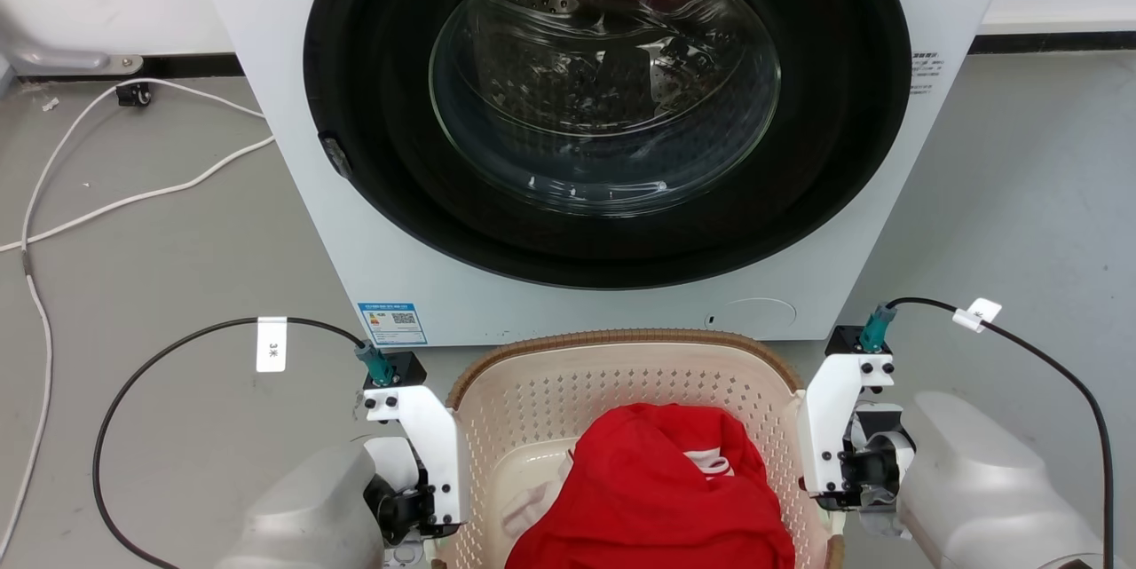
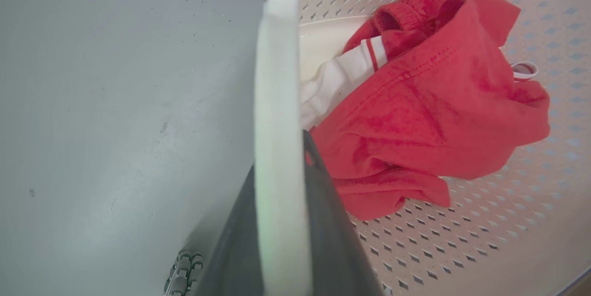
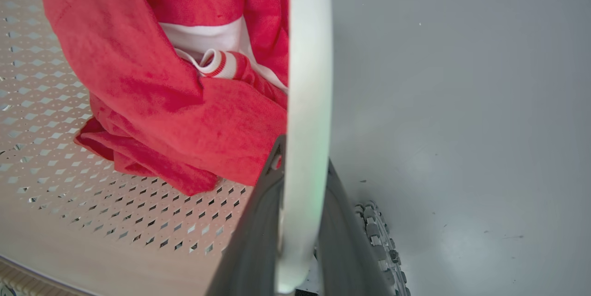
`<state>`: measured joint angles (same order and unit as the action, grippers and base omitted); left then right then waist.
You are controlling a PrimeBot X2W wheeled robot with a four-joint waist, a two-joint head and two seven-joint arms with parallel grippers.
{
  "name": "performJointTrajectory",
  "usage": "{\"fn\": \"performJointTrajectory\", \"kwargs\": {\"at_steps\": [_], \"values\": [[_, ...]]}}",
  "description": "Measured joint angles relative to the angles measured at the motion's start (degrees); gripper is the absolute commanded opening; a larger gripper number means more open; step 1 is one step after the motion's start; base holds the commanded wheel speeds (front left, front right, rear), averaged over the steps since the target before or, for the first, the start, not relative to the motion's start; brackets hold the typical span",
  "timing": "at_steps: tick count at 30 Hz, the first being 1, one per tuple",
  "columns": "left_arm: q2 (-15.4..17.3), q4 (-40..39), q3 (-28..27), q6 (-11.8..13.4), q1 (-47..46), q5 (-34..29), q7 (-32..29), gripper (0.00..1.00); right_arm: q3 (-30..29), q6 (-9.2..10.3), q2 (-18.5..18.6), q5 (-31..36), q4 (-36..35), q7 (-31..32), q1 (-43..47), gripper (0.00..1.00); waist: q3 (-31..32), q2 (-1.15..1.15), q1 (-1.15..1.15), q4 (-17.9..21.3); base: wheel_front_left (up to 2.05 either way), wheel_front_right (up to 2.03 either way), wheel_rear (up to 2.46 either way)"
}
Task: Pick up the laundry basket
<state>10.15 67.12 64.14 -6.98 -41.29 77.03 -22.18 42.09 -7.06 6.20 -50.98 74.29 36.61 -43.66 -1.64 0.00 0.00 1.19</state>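
Laundry basket [image 1: 550,391] holds red garment [image 1: 648,489]; fingers [image 2: 332,240] clamp handles [image 2: 277,102].

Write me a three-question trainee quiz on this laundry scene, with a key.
1. True or false: the laundry basket is empty.
2. The left claw and right claw each clamp: A the brown rim, B a white handle, C a black cable?
3. Fill in: the basket stands in front of the ____.
Key: 1 false, a red garment lies inside. 2 B. 3 washing machine.
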Motion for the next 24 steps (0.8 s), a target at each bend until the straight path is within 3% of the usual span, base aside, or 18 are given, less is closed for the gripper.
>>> {"fn": "performJointTrajectory", "kwargs": {"at_steps": [24], "values": [[0.1,0.2,1.3,0.0,-0.1,1.4,0.1,0.0,-0.2,0.0,0.0,-0.4,0.1,0.7,0.3,0.0,0.1,0.0,0.0,-0.1,0.0,0.0,0.0]]}}
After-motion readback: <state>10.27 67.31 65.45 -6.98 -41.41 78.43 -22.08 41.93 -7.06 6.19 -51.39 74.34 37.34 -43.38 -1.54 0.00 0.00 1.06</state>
